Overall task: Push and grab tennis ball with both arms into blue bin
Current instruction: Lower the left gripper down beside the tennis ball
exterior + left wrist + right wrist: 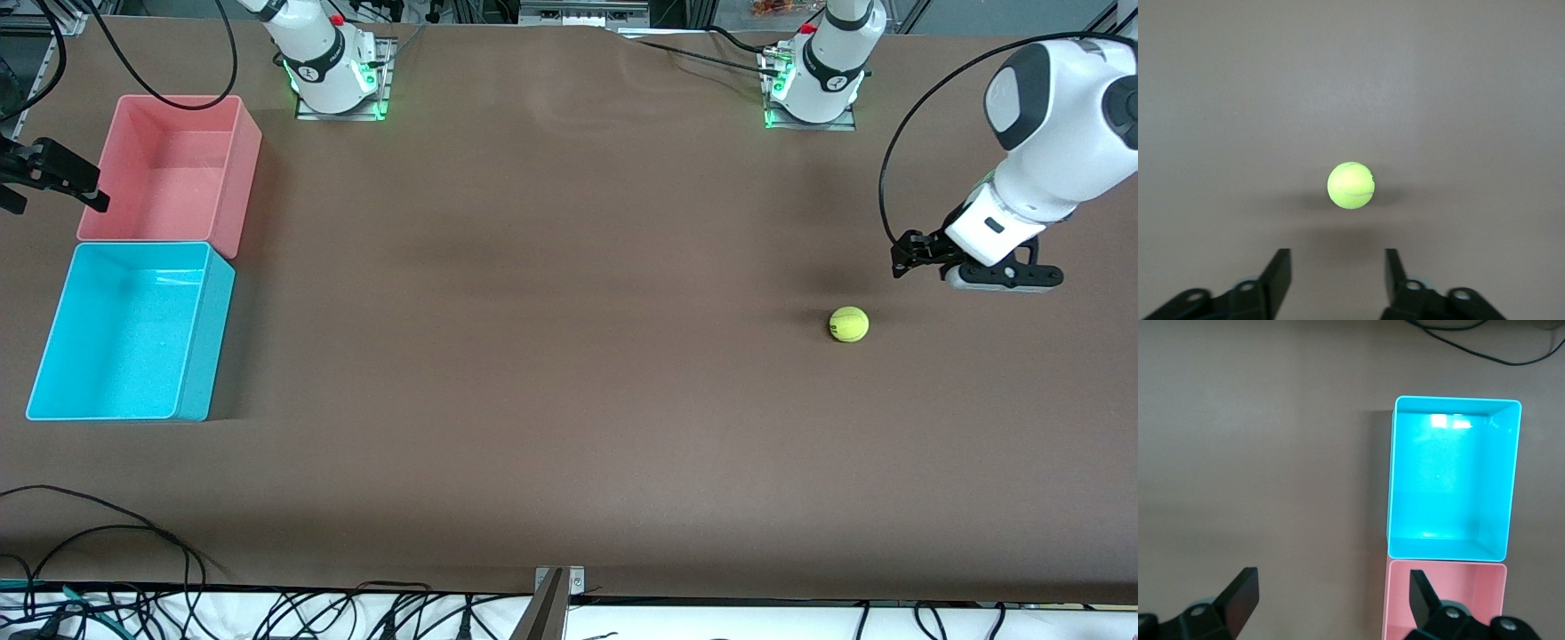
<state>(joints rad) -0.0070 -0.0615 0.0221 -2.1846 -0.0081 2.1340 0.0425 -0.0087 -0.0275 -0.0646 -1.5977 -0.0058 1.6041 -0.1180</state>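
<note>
The tennis ball point(849, 324) lies on the brown table toward the left arm's end. In the left wrist view the ball point(1351, 185) is ahead of the open fingers, apart from them. My left gripper point(905, 253) point(1337, 263) is open and empty, high over the table beside the ball, on the side away from the bins. The blue bin point(200, 356) point(1451, 480) stands empty at the right arm's end. My right gripper point(58, 191) point(1333, 587) is open and empty, up over the table edge beside the pink bin.
A pink bin point(169, 169) point(1478, 600) of the same size touches the blue bin, farther from the front camera. Loose cables point(107, 524) lie along the table's front edge. A wide stretch of bare table point(533, 311) lies between ball and bins.
</note>
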